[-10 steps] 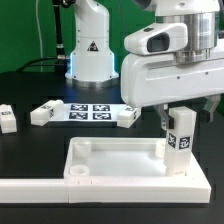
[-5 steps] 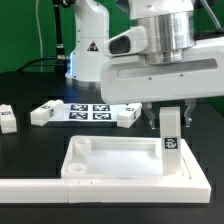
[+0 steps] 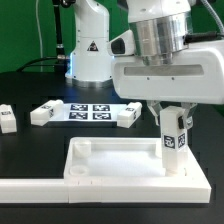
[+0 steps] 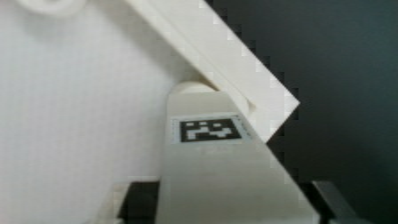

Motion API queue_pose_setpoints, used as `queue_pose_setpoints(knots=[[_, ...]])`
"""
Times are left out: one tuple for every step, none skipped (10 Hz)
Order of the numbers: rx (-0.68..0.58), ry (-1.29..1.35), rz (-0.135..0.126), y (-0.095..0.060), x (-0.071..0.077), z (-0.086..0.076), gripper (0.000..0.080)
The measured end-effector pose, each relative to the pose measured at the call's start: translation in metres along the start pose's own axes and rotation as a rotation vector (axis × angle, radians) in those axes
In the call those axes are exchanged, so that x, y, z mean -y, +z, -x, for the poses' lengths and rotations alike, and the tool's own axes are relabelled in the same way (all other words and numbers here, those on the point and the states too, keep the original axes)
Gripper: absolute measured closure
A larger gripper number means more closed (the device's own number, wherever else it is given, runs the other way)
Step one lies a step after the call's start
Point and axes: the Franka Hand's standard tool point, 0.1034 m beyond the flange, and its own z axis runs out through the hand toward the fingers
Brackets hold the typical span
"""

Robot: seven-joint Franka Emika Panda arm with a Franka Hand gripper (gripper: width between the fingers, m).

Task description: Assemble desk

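Your arm comes down from above on the exterior view's right, wrist tilted a little, with the hand (image 3: pixel 174 117) pointing down at the white top's corner. The hand is closed on a leg (image 3: pixel 174 142), one finger on each side, and holds it upright with its tag facing the camera. The leg's lower end is inside the rim of the top (image 3: pixel 118 149), at the near corner on the exterior view's right. You cannot tell whether it is seated in a socket.

In the wrist view, the leg (image 4: pixel 214 165) runs from between the two dark fingers (image 4: pixel 141 203) toward the top (image 4: pixel 71 100). Its tip sits close against the corner where two rim walls meet.

The top lies flat, open side up, at the front of the counter. A round socket (image 3: pixel 80 171) shows at its near corner on the exterior view's left. A long white bar (image 3: pixel 40 188) lies along the front of the top.

Behind the top lies the marker board (image 3: pixel 88 111), with a loose leg (image 3: pixel 42 113) at one end and a second loose leg (image 3: pixel 127 117) at the other. The second one is near the arm but apart from the held leg. A third loose leg (image 3: pixel 7 120) sits at the exterior view's left edge. The robot's base (image 3: pixel 88 50) stands behind the board.
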Motion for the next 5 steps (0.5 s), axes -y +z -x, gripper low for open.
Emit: queue_pose_setpoints(knots=[[0.002,0.084,-0.002,0.0004,0.0004,0.0013,0.0504],[0.003,0.109,-0.001,0.0004,0.0001,0.0019,0.0504],[0.004,0.143,-0.001,0.0006,0.0003,0.0025,0.0504],[0.006,0.209,-0.002,0.0008,0.0006,0.0033,0.0504],[0.007,0.256,-0.002,0.0009,0.0008,0.0038,0.0504]])
